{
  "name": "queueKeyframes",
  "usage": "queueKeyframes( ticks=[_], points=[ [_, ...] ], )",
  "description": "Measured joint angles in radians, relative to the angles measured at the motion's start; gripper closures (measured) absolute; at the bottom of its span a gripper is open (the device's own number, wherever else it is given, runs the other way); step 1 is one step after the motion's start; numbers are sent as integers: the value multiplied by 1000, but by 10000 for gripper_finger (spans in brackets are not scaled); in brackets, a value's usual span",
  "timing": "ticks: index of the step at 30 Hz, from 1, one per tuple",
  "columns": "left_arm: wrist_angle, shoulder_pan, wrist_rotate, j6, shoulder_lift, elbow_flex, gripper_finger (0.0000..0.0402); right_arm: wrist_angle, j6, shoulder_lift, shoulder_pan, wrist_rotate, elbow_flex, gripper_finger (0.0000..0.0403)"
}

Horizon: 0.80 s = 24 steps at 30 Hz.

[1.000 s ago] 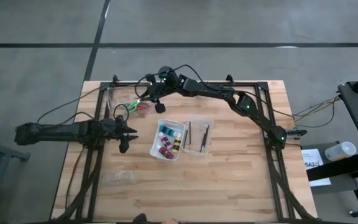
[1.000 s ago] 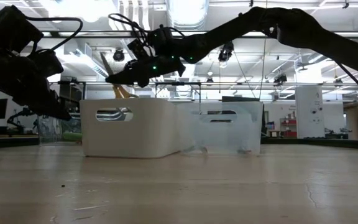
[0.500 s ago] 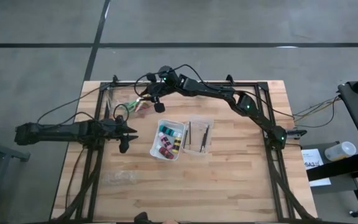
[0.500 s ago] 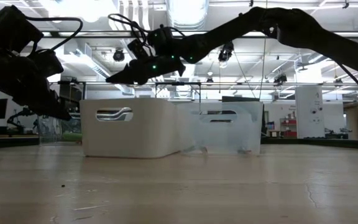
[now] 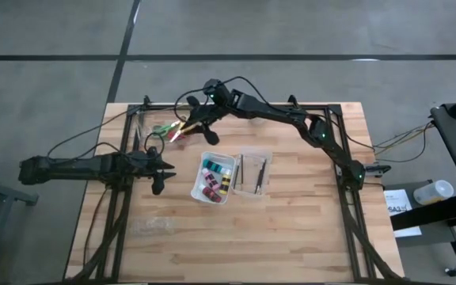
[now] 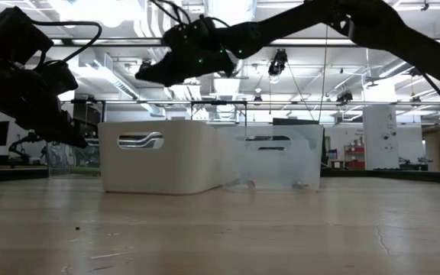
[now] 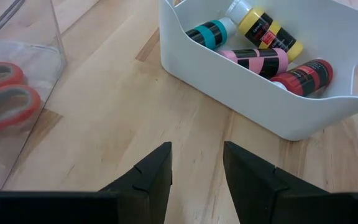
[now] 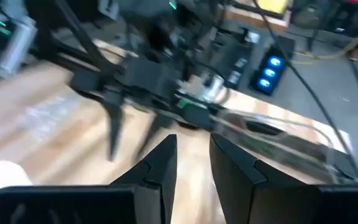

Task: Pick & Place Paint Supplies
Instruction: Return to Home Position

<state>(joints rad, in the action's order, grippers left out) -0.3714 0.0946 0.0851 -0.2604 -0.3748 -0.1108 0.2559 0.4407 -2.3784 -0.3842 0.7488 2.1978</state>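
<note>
Low view: right pincer [image 6: 147, 74] higher above the white bin [image 6: 159, 164] than before.

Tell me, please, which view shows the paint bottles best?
The left wrist view: the four paint bottles lie close up in the white bin, labels clear. The high view shows them as small coloured patches; in the low view the bin's wall hides them; the right wrist view misses them.

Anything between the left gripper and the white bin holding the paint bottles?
Nothing. In the left wrist view, only bare table separates the open left gripper from the white bin.
</note>
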Motion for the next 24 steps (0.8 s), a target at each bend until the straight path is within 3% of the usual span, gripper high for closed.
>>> queueKeyframes(
  ticks=[5,13,18,24],
  points=[
    [0,0,0,0,0,0,251,-4,-32,49,1,61,-29,310],
    [1,0,0,0,-1,0,251,-132,-62,192,3,5,-211,310],
    [1,0,0,0,-1,0,251,-398,-171,353,8,-155,-441,310],
    [2,0,0,0,-1,0,251,-590,-251,538,61,-405,-763,310]
  ],
)
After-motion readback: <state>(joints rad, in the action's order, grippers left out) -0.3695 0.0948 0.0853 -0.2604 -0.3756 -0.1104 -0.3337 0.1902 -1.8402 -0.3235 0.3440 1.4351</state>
